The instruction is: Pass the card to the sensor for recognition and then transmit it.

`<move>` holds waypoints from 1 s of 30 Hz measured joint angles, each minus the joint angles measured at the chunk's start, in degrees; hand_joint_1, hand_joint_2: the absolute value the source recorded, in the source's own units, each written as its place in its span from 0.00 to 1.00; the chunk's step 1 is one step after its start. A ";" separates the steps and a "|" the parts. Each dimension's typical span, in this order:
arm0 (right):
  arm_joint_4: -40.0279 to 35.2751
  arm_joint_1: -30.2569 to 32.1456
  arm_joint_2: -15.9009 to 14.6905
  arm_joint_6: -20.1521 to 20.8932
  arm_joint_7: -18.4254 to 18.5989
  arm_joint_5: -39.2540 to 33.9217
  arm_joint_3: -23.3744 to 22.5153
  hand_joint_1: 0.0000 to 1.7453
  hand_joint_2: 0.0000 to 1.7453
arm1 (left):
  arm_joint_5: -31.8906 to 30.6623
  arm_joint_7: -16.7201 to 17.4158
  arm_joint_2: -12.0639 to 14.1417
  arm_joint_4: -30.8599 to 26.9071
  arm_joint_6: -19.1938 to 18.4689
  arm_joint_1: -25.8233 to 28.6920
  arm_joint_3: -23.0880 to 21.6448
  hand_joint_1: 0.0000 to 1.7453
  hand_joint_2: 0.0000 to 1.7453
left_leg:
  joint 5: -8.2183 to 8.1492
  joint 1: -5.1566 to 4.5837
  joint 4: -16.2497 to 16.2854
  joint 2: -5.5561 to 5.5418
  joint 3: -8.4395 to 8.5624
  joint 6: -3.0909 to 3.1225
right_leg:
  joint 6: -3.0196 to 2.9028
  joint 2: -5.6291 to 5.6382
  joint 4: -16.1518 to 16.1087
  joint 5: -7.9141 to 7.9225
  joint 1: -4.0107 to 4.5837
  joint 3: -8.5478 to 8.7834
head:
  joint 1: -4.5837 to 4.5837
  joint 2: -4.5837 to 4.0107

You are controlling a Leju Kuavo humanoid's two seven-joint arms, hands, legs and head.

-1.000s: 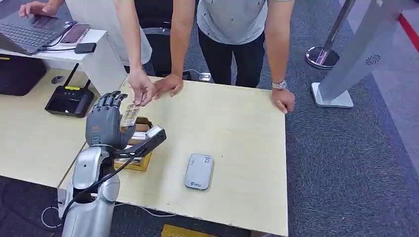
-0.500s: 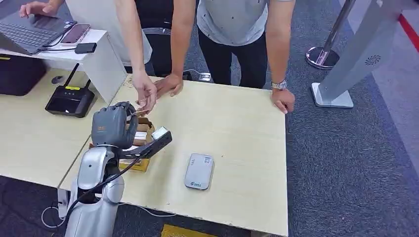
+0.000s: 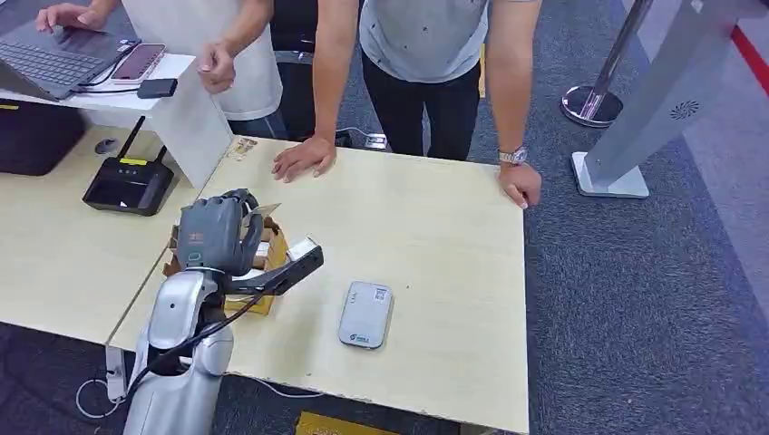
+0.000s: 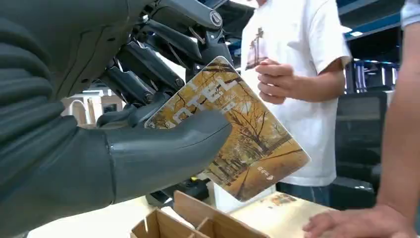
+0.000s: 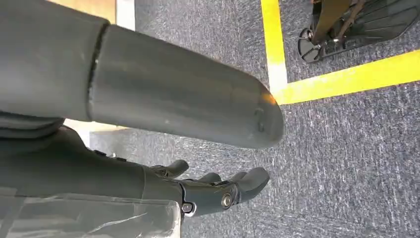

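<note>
Left hand (image 3: 216,236) raised above the near-left part of the table (image 3: 435,236), clamping the card (image 4: 233,131) between the thumb (image 4: 163,151) and the darker fingers (image 4: 148,74). Held by one end only, most of the printed face left free and sticking out past the thumb, presumably so that face can be offered to the reader (image 3: 365,314). Card tilted, not flat. Hand directly over a small cardboard box (image 3: 263,258) with dividers, likely the holder for cards. Reader flat on the table, well apart from the hand, toward the robot's right; card not yet over it. Recognition step judged still ahead: a carry across and a lowering called for. Risk noted: partial grip, possible slip or twist in the carry. Right hand (image 5: 218,191) hanging over the carpet (image 5: 346,148), fingers loosely apart, nothing in it. Two people standing at the far edge, one person's hand (image 3: 306,157) resting on the table, close to the path.
</note>
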 joint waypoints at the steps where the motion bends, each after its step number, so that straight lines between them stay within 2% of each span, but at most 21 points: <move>1: 0.00 0.00 0.00 0.00 0.00 0.07 0.00 0.00 0.00 | 0.00 0.27 0.00 0.18 0.00 0.17 -0.53 1.00 1.00 | 0.00 0.00 0.00 0.00 0.00 0.00 | 0.00 0.00 0.00 0.00 0.00 0.00 | 0.00 0.00; 7: 0.00 0.00 0.00 0.09 -0.15 0.52 0.28 0.00 0.00 | 0.00 1.45 0.52 2.65 1.01 2.04 -4.75 1.00 1.00 | 0.00 -0.01 0.00 0.00 0.00 0.00 | 0.00 0.00 -0.01 0.00 0.00 0.00 | 0.00 -0.02; 11: 0.00 0.01 0.00 0.16 -0.20 0.92 0.48 0.00 0.00 | 0.00 0.26 0.37 4.92 1.27 2.97 -6.37 1.00 1.00 | 0.00 -0.01 0.00 0.00 0.00 0.00 | 0.00 0.00 -0.01 0.00 0.00 -0.01 | 0.02 0.00; 17: 0.00 0.01 0.00 0.26 -0.17 1.46 0.59 0.00 0.00 | 0.00 -2.97 -1.55 8.94 1.33 3.81 -7.63 1.00 1.00 | 0.00 -0.01 0.00 0.00 0.00 0.00 | 0.00 0.00 -0.01 0.00 0.00 0.00 | 0.00 0.00; 30: 0.00 0.01 0.00 0.70 -0.63 2.16 0.90 0.00 0.00 | 0.24 -4.70 -5.29 16.11 2.12 4.22 -8.97 1.00 1.00 | -0.01 -0.01 0.00 0.00 0.00 0.01 | 0.00 0.00 -0.01 0.00 0.00 0.00 | 0.02 0.00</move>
